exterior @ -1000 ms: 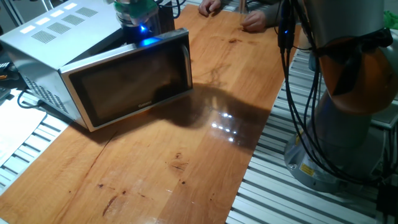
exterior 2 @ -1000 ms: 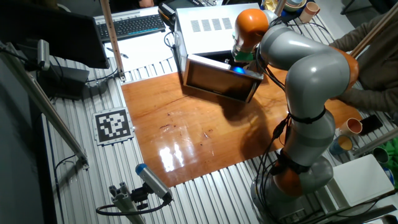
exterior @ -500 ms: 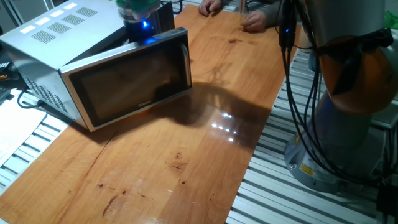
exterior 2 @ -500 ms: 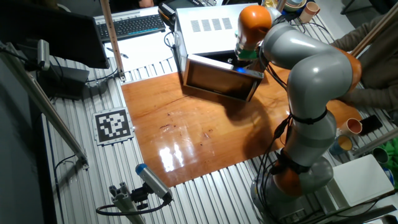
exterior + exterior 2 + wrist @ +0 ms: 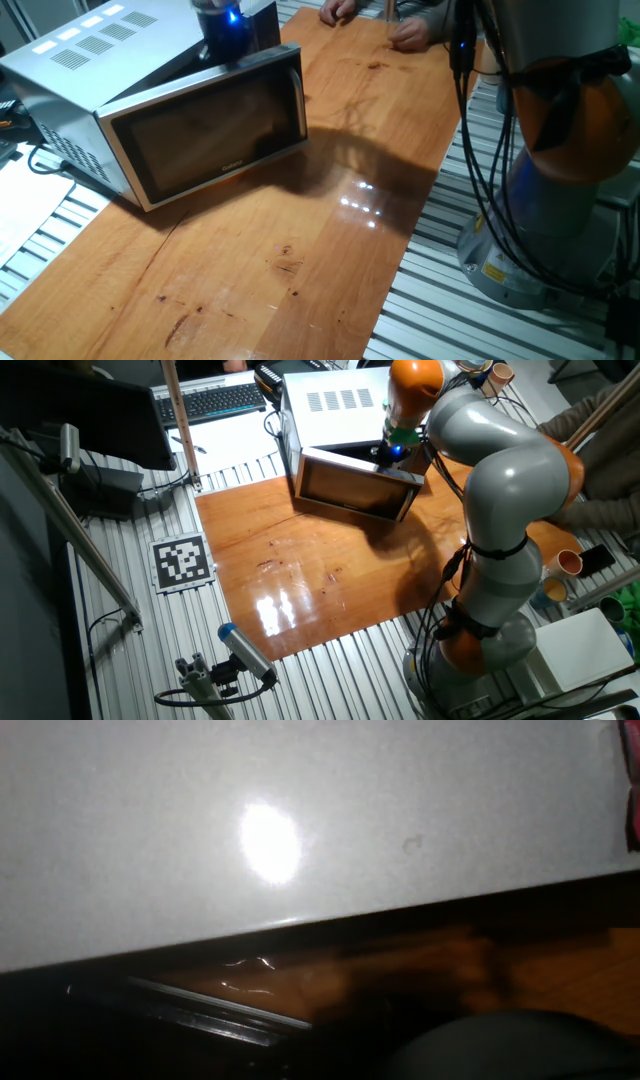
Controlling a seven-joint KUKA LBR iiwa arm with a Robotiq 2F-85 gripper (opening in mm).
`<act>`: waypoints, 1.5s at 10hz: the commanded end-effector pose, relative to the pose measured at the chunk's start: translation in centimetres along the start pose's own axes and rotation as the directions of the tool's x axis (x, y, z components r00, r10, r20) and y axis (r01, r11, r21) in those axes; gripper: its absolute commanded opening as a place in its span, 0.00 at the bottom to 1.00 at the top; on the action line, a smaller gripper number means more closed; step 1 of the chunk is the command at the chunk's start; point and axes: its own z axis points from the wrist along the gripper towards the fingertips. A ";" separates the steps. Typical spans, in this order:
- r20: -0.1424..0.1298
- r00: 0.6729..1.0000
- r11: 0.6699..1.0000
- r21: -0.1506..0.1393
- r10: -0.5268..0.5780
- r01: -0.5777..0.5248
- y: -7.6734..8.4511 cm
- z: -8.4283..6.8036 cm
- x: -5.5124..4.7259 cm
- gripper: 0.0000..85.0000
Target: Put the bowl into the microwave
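The microwave (image 5: 90, 50) stands at the table's far left, silver-white with vent slots on top. Its dark glass door (image 5: 220, 130) hangs slightly ajar, with the vertical handle at its right edge. My gripper (image 5: 226, 22) hovers just above and behind the door's top edge, a blue light glowing on the hand. In the other fixed view the hand (image 5: 392, 452) sits over the gap between door and microwave (image 5: 335, 400). The fingers are hidden. The hand view shows the microwave's white wall (image 5: 300, 820) close up, with a dark gap below it. The bowl is out of view.
A person's hands (image 5: 410, 35) rest on the table's far end. The robot base (image 5: 560, 210) and its cables stand to the right. Tan cups (image 5: 568, 563) sit on the right, and a keyboard (image 5: 215, 400) lies to the left of the microwave.
The hand has risen from the door gap and drawn back a little. The microwave and its door have not moved.
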 end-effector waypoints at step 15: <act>0.067 0.993 0.994 -0.028 -0.099 0.102 -1.2 -1.8 0.6 0.00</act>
